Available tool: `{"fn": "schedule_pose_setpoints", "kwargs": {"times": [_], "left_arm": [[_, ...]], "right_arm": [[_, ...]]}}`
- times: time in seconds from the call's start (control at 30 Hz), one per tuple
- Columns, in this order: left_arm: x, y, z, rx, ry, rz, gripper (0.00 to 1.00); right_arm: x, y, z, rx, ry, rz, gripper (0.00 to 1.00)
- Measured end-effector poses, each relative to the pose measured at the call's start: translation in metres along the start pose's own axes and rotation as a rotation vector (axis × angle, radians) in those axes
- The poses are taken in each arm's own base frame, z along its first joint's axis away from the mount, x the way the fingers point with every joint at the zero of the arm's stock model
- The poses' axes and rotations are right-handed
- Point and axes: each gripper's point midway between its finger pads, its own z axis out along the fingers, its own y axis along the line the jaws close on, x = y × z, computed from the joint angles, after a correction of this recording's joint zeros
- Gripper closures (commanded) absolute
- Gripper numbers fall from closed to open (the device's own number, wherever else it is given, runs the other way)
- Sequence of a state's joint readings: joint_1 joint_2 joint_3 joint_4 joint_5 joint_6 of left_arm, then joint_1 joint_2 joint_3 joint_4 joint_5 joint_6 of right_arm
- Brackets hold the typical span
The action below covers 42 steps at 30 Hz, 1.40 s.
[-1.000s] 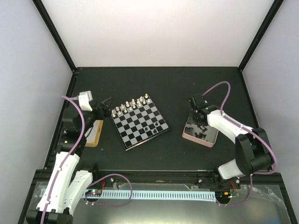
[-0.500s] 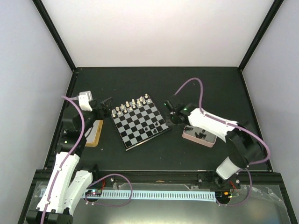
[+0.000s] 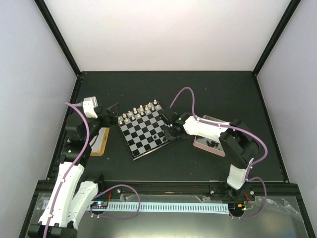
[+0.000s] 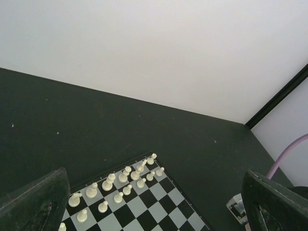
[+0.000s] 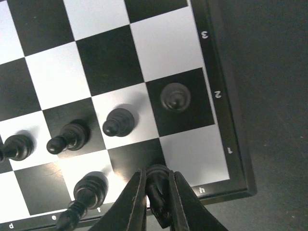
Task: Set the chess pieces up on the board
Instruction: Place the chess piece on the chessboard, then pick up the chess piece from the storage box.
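The board point(image 3: 144, 139) lies mid-table, turned at an angle. White chess pieces point(image 3: 139, 112) stand in two rows along its far edge and show in the left wrist view point(image 4: 119, 179). My right gripper point(image 3: 171, 130) is over the board's right corner. In the right wrist view it point(image 5: 157, 191) is shut on a black piece point(image 5: 157, 176) held at the corner squares of the board point(image 5: 110, 60). Several black pieces point(image 5: 119, 122) stand on nearby squares. My left gripper point(image 3: 115, 109) hangs open and empty left of the board, fingers point(image 4: 34, 203) wide apart.
A pink-rimmed tray point(image 3: 207, 147) holding more black pieces sits right of the board, partly under my right arm. A tan-rimmed tray point(image 3: 101, 142) lies left of the board under my left arm. Dark frame rails border the table.
My right gripper has swung left from above the pink tray to the board's right corner with a black piece in it. The left arm has not moved.
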<state>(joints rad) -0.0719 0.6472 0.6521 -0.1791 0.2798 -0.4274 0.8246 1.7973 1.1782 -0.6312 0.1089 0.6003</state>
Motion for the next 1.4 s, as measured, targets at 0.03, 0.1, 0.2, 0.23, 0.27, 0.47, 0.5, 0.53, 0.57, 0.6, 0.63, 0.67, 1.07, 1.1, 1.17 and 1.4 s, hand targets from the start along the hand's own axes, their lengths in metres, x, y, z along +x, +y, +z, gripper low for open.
{"fn": "schedule_pose_setpoints", "kwargs": {"times": [0.03, 0.1, 0.2, 0.23, 0.27, 0.47, 0.5, 0.53, 0.57, 0.6, 0.63, 0.67, 1.07, 1.1, 1.17, 1.4], "left_arm": [[0.000, 0.000, 0.000, 0.000, -0.001, 0.000, 0.01], [0.000, 0.000, 0.000, 0.001, -0.002, 0.001, 0.01], [0.000, 0.000, 0.000, 0.001, -0.002, 0.001, 0.01], [0.000, 0.000, 0.000, 0.001, -0.002, 0.001, 0.01], [-0.001, 0.000, 0.000, 0.001, -0.003, 0.001, 0.01], [-0.001, 0.000, 0.000, 0.002, -0.004, 0.001, 0.01], [-0.001, -0.001, 0.000, 0.002, -0.004, 0.001, 0.01], [-0.001, -0.001, 0.000, 0.002, -0.005, 0.002, 0.01], [-0.001, -0.001, -0.001, 0.003, -0.007, 0.002, 0.01], [-0.002, -0.001, -0.001, 0.003, -0.007, 0.002, 0.01], [-0.002, -0.001, -0.001, 0.004, -0.009, 0.003, 0.01], [-0.002, -0.001, -0.001, 0.003, -0.009, 0.003, 0.01], [-0.001, -0.001, -0.001, 0.001, -0.006, 0.002, 0.01], [-0.001, -0.001, -0.001, 0.001, -0.006, 0.002, 0.01], [-0.001, -0.001, -0.001, 0.001, -0.006, 0.002, 0.01], [-0.001, -0.001, -0.001, 0.001, -0.006, 0.002, 0.01]], "right_arm": [[0.000, 0.001, 0.001, -0.001, 0.002, -0.002, 0.87], [0.000, 0.006, 0.003, -0.005, 0.007, -0.009, 0.86], [0.001, 0.011, 0.006, -0.010, 0.015, -0.020, 0.85], [0.002, 0.013, 0.007, -0.010, 0.018, -0.023, 0.84], [0.002, 0.014, 0.008, -0.011, 0.019, -0.026, 0.84], [0.000, 0.017, 0.006, -0.011, 0.016, -0.032, 0.75], [-0.001, 0.016, 0.006, -0.008, 0.015, -0.031, 0.73], [-0.001, 0.016, 0.006, -0.007, 0.015, -0.032, 0.73], [0.000, 0.015, 0.006, -0.004, 0.018, -0.032, 0.72], [0.001, 0.015, 0.006, -0.002, 0.020, -0.030, 0.72], [0.001, 0.014, 0.005, 0.000, 0.023, -0.031, 0.72], [0.001, 0.014, 0.005, 0.001, 0.023, -0.030, 0.72], [-0.032, -0.003, -0.056, -0.018, -0.150, 0.057, 0.70], [-0.036, -0.012, -0.063, -0.017, -0.174, 0.082, 0.70], [-0.043, -0.036, -0.073, -0.003, -0.215, 0.144, 0.70], [-0.028, -0.145, -0.064, 0.117, -0.223, 0.391, 0.70]]}}
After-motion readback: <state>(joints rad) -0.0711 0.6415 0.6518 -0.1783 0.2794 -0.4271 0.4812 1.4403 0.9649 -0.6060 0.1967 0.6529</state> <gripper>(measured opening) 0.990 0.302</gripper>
